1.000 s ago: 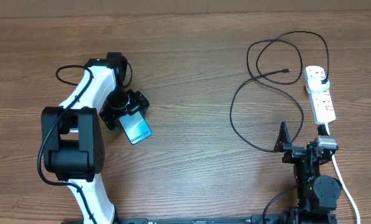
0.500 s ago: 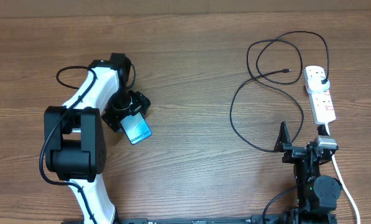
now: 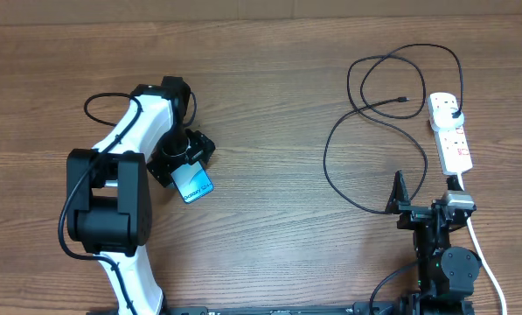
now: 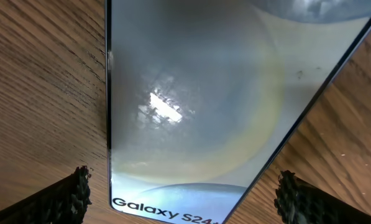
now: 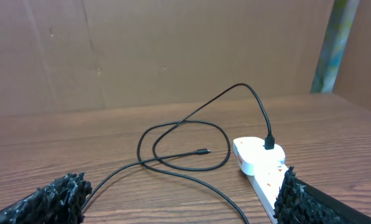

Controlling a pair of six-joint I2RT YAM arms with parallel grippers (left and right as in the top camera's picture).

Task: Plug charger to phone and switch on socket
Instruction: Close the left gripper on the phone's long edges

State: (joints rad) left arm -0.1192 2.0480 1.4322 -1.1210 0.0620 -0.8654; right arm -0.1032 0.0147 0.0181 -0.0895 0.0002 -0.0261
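The phone (image 3: 194, 183) lies flat on the table, its teal screen lit and facing up. My left gripper (image 3: 183, 168) is low over its upper end and open. In the left wrist view the phone (image 4: 185, 93) fills the frame, and my left gripper (image 4: 185, 194) has a finger on each side of it with a gap to each edge. The charger cable (image 3: 357, 96) lies in loops, its connector tip (image 3: 405, 101) free on the table and its plug (image 3: 453, 110) in the socket (image 3: 453, 140). My right gripper (image 3: 425, 199) is open and empty, near of the socket (image 5: 260, 160) and cable (image 5: 185, 124).
The thick white cord (image 3: 483, 258) runs from the socket past my right arm to the near edge. A brown cardboard wall (image 5: 141, 50) stands behind the table. Bare wood lies between the phone and the cable loops.
My left arm has shifted slightly to the right over the phone. The phone, the cable and the right arm have not moved.
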